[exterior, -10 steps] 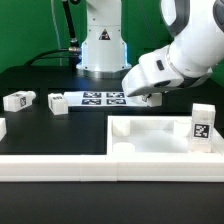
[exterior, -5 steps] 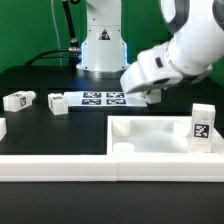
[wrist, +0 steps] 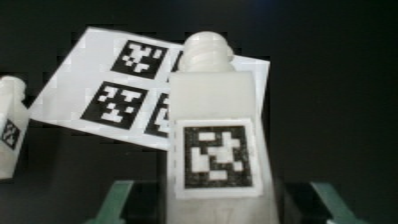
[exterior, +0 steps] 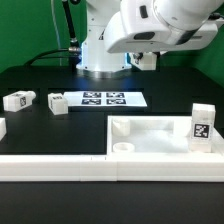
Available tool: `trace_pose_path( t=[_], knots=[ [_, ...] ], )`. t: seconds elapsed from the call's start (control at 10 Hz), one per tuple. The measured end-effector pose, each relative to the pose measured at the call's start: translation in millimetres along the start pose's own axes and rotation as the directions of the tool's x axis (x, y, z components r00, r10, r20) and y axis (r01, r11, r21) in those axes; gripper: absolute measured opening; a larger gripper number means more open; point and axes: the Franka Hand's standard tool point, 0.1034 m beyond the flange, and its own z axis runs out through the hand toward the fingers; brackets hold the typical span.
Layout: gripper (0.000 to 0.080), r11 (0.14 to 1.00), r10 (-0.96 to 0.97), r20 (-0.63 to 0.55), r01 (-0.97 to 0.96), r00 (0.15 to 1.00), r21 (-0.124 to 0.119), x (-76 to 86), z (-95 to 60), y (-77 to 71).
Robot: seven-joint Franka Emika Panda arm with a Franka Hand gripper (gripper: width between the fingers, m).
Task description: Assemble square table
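Note:
My gripper is raised high above the marker board. In the wrist view, my gripper is shut on a white table leg with a black-and-white tag, and its round tip points away from the camera. The square table top lies tray-like at the front right of the exterior view, with a round hole near its front left corner. One leg stands upright at its right side. Two loose legs lie on the exterior view's left.
A long white bar runs along the front edge. Another white block shows at the exterior view's left edge. The robot base stands at the back. In the wrist view the marker board lies below the held leg, with another white part beside it.
My gripper has risen from table level at the marker board's right end to well above it, carrying the leg up with it.

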Motion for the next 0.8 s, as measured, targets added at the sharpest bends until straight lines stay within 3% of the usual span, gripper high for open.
trace_pose_path(
  t=[0.2,0.4,0.6,0.7,0.8],
  knots=[
    [0.0288,1.0,-0.006,-0.161,0.006,0.987,-0.003,4.6,-9.5,3.2],
    [0.0288,1.0,0.028,-0.323,-0.025,0.946,0.015,24.3,-57.8,26.8],
    [0.0288,1.0,0.024,-0.445,-0.024,0.895,0.005,24.7,-97.2,49.5],
    [0.0288,1.0,0.024,-0.477,-0.024,0.878,0.006,16.8,-104.8,59.4],
    [0.0288,1.0,0.021,-0.563,-0.028,0.826,-0.005,25.0,-106.8,58.3]
  ],
)
